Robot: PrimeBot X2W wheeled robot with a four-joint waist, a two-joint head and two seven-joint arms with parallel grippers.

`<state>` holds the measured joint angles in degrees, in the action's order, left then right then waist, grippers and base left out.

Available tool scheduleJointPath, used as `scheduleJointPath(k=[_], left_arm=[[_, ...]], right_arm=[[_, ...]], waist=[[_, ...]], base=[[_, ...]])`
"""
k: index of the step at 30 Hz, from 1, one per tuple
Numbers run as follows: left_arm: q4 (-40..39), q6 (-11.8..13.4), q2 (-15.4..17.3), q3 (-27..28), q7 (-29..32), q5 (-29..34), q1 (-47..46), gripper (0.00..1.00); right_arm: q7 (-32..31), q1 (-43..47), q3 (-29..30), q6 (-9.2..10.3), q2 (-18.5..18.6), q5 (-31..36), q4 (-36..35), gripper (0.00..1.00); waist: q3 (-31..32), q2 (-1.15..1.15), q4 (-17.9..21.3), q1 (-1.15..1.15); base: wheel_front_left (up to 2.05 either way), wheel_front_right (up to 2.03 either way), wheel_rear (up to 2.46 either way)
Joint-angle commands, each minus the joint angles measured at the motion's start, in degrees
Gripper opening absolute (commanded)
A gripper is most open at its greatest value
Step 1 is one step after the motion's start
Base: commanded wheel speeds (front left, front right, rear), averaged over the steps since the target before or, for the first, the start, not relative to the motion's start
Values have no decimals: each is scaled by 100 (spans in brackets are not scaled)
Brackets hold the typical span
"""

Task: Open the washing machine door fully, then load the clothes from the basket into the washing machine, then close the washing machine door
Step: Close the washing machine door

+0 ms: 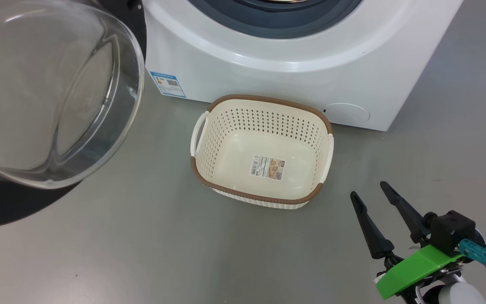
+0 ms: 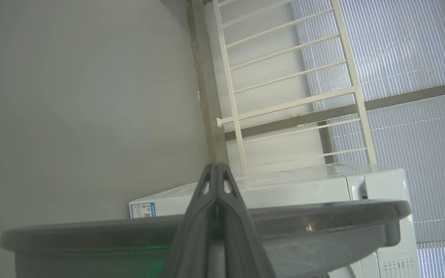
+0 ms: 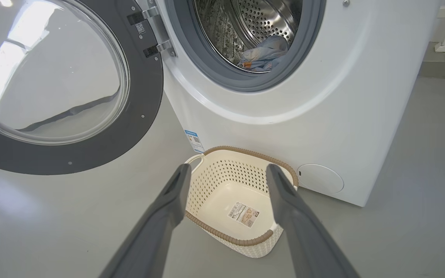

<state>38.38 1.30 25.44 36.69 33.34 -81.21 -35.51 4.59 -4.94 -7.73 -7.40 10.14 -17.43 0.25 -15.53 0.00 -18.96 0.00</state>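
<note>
The washing machine stands with its door swung open to the left, the glass bowl bulging toward me. In the right wrist view the steel drum holds blue and cream clothes near the bottom. On the floor in front sits the basket, with only its label sticker inside. My right gripper hovers open at the lower right, short of the basket, with nothing between its fingers. My left gripper is shut on nothing; its fingers cross the door's grey edge, contact unclear.
A blue label sticker and a round flap mark the machine's lower front. Grey floor spreads around the basket. Beyond the machine the left wrist view shows a white railing and window blinds.
</note>
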Motion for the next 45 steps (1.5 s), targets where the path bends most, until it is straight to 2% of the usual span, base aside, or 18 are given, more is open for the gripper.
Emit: scheduleJointPath(k=[1,13,19,20,25,31,36,45], left_arm=[[-198,54,141,-101,261,-10,90,0],[-1188,532,-4,-62,1440,-558,556,0],[-1909,921,-149,-142,2311,-956,935,0],[-1909,921,-149,-142,2311,-956,935,0],[-2706,1138,-337,-225,3004,-1318,1317,0],[-3715,1264,-609,-346,3634,-1643,1871,0],[-4341,1335,-954,-491,3828,-1764,2240,0],[-4851,1122,-1846,-826,3794,-1992,2465,0]], right_arm=[[1,-158,-168,-9,35,-38,-120,100],[47,-158,-217,-9,67,-138,-22,100],[67,-133,-253,-9,35,-181,51,100],[67,-133,-253,-9,35,-181,51,100],[104,-142,-294,-9,3,-232,135,100],[195,-118,-311,-9,-41,-292,219,100],[273,-76,-294,-9,-71,-326,288,100],[411,-136,-350,-9,-168,-399,425,100]], waist=[[-6,0,4,0],[24,0,-28,0],[105,0,-83,0],[105,0,-83,0],[177,0,-59,0],[250,0,63,0],[277,0,151,0],[315,0,523,0]], base=[[0,0,0],[0,0,0],[0,0,0],[0,0,0],[0,0,0],[0,0,0],[0,0,0],[0,0,0]])
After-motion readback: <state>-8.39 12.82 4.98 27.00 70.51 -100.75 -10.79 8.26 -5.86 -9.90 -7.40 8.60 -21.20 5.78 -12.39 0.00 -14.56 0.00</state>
